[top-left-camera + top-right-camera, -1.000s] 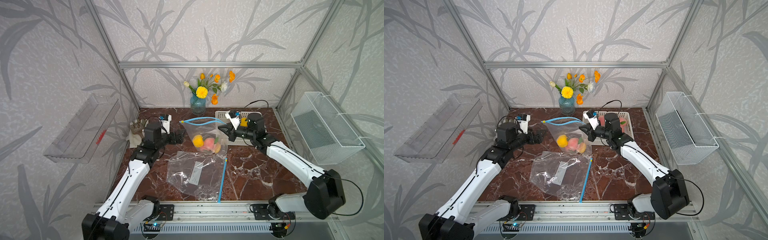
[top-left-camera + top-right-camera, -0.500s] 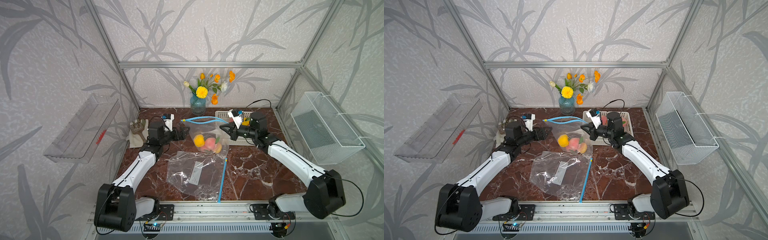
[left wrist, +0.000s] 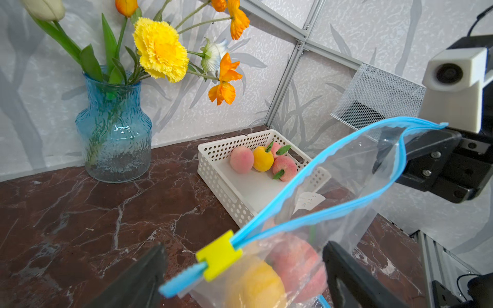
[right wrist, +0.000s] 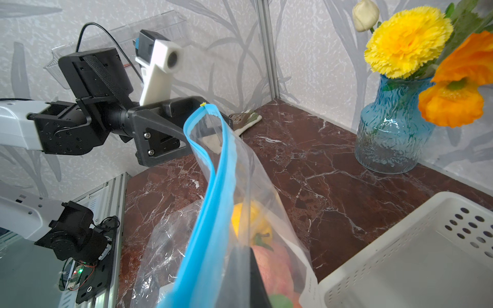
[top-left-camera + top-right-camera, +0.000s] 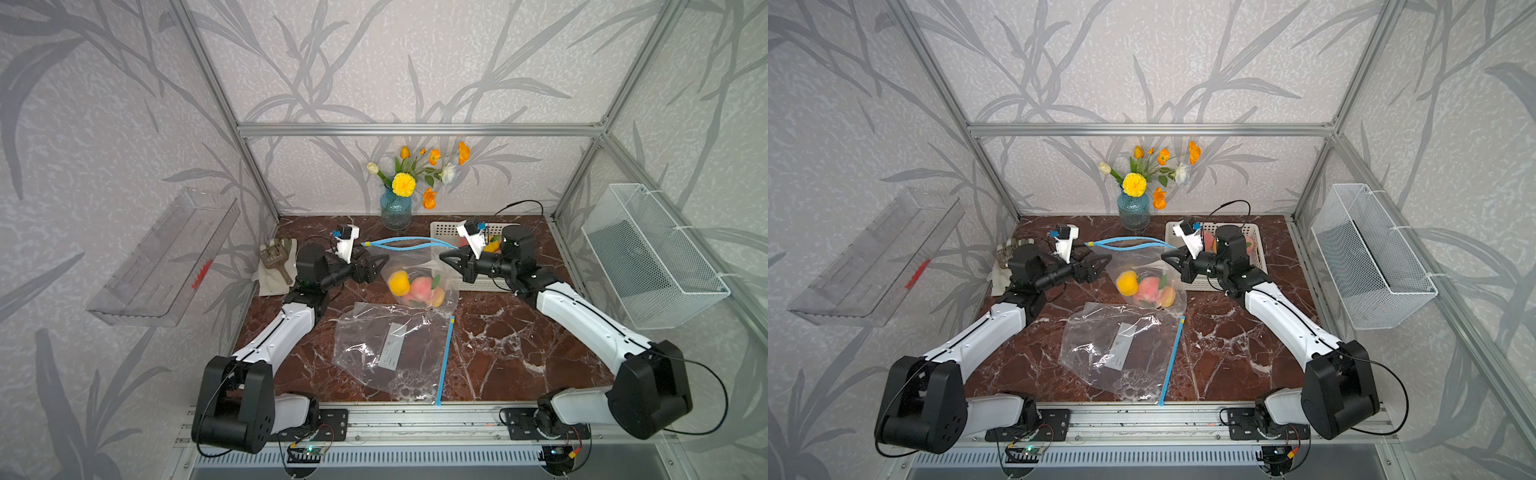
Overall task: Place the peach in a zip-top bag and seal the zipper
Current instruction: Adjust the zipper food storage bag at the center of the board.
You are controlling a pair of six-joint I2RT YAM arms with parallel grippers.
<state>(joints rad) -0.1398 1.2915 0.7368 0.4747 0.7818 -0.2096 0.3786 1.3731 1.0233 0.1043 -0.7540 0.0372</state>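
Your right end effector [image 5: 451, 259] is clamped on one end of the bag's [image 5: 419, 270] blue zipper [image 5: 407, 240]. The bag hangs from that grip over the middle of the surface [image 5: 519, 332], toward its back edge. The peach [image 5: 419, 286] sits inside the bag, at its bottom, between a yellow fruit [image 5: 398, 282] and an orange fruit [image 5: 437, 296]; all three press together. You cannot tell from either top view whether the bag's bottom touches the surface.

Your left end effector [image 5: 376, 268] is at the zipper's other end with its jaws apart. In the left wrist view its two fingers [image 3: 144, 274] stand on either side of the yellow slider [image 3: 218, 254], and neither touches it. The slider sits at that end of the track. From it the two blue strips run apart toward the right end effector, so the bag's mouth is open and unsealed.

A second bag [image 5: 390, 353] lies flat near the front edge, its back edge just beside the hanging bag. A white basket [image 5: 444, 227] stands at the back edge, right of the middle, behind the right end effector; the left wrist view shows four loose fruits [image 3: 262, 160] in it. A blue vase [image 5: 395, 212] of flowers stands at the middle of the back edge.
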